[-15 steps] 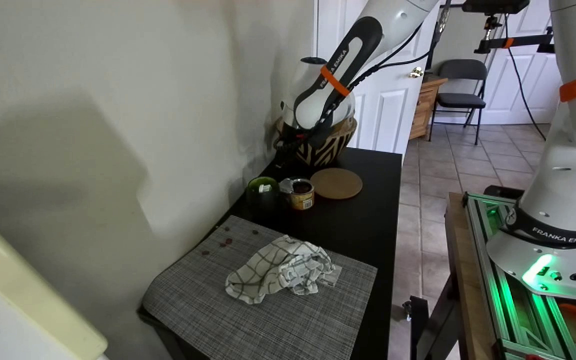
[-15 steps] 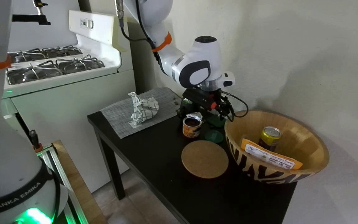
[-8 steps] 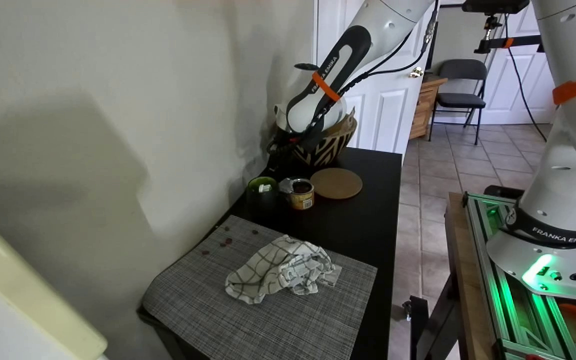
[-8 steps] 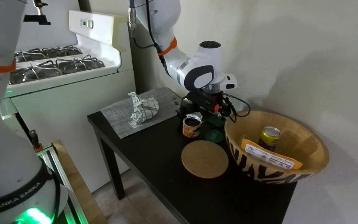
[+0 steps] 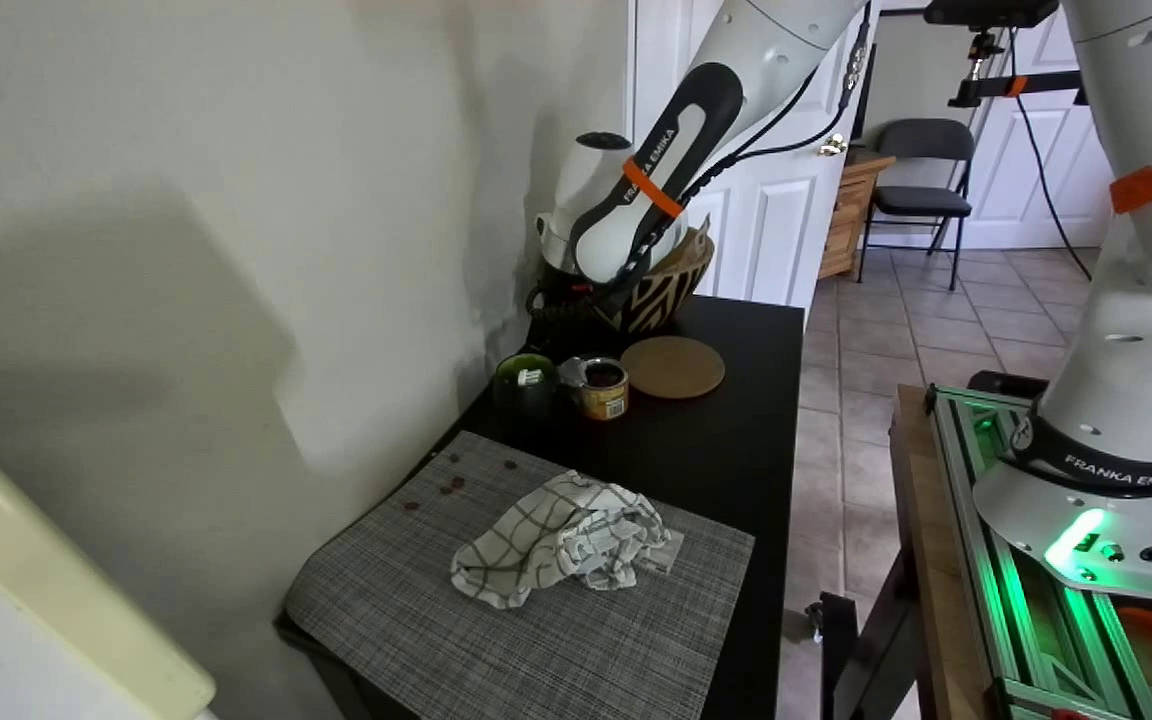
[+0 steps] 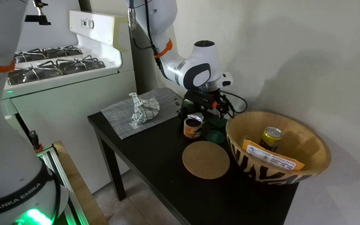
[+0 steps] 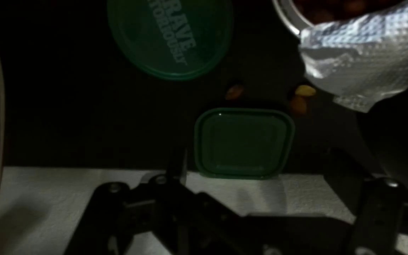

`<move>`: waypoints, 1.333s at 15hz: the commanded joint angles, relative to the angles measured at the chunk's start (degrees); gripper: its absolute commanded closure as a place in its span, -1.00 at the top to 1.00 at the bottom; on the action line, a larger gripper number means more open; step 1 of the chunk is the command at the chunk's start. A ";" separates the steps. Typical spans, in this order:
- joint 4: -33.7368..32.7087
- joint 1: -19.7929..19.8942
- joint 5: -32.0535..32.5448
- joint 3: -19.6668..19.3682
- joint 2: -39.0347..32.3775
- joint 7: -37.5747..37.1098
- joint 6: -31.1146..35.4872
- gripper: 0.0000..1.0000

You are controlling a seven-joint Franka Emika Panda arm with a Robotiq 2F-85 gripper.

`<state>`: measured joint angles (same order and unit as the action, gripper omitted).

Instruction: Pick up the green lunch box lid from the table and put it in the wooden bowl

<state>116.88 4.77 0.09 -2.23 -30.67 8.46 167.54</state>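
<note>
Near the bowl on the table, squarish green lid sits ungrabbed beneath a gaping gripper, so yeah, pickup and drop-off remain.

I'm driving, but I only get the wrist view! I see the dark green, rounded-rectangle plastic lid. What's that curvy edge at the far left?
Observer: It's a big, tan, zigzag-patterned wooden bowl; both exterior views show it standing on the long black-topped table.
Operator: Ooh, is anything inside it?
Observer: Yes, two things show in an exterior view: a yellow-and-dark round metal can and a long, orange, white-labelled packet.
Operator: And before I grab the rounded-rectangle lid, is there anything on the table near the bowl that I can't see?
Observer: Yes. In both exterior views, a flat round brown disc lies beside the bowl.
</note>
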 commanded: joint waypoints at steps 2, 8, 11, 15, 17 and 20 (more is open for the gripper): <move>-0.64 -7.75 6.08 -6.77 -0.61 -7.52 0.22 1.00; -1.58 -9.83 7.16 -6.58 -1.65 -9.16 -0.80 1.00; -2.19 -9.90 6.94 -5.95 -2.02 -8.85 -1.34 1.00; -3.47 -9.88 6.88 -5.98 -3.21 -9.02 -1.31 1.00; -4.40 -8.70 6.31 -5.51 -4.82 -8.52 -0.20 1.00; -6.14 -7.03 5.45 -4.73 -7.16 -8.24 1.44 1.00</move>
<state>113.35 -3.86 5.74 -7.81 -33.42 1.00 167.45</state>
